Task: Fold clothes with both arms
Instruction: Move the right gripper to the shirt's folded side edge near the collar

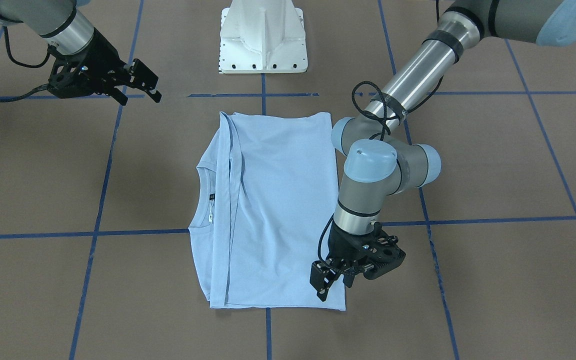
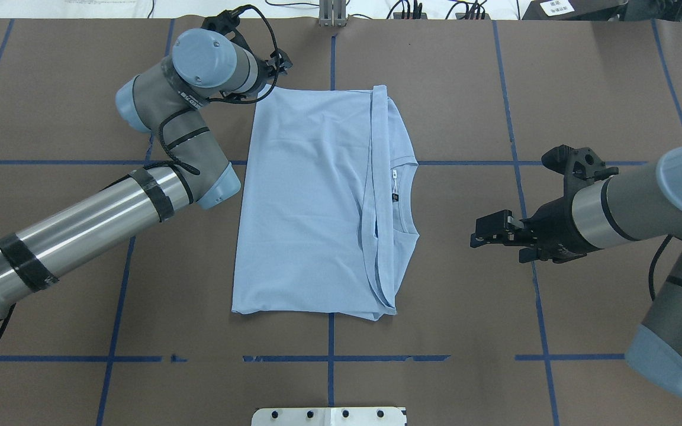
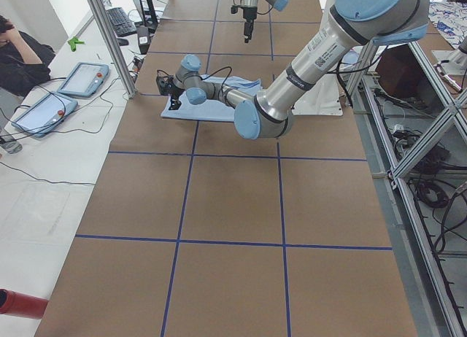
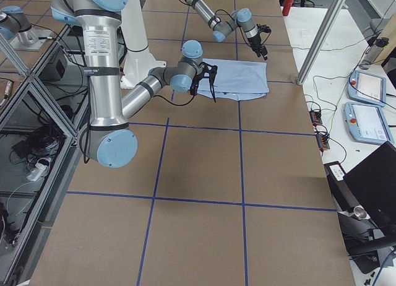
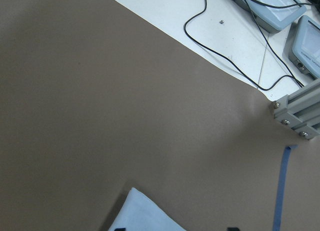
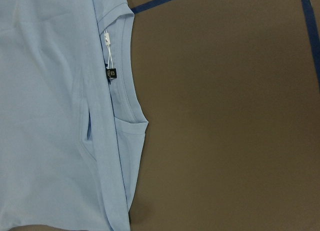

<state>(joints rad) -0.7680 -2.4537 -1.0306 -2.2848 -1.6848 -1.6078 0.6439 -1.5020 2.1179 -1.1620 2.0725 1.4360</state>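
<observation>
T-shirt (image 2: 311,201): folded into a rectangle, flat at mid surface (image 2: 465,89), collar facing the right arm's side.
Left claw (image 1: 335,286): released, fingers spread wide, low over the T-shirt's far corner on the left arm's side.
Right claw (image 2: 478,232): released, off the cloth, near the collar.

Your two silver-grey jointed arms, the left arm (image 2: 80,228) and the right arm (image 2: 631,201), have light blue joint caps and black bands round the shiny tubes. Black cables loop down to the chunky black left gripper (image 1: 335,285) and right gripper (image 1: 139,96). The white pedestal base (image 1: 263,37) has a row of dark screw holes.
</observation>
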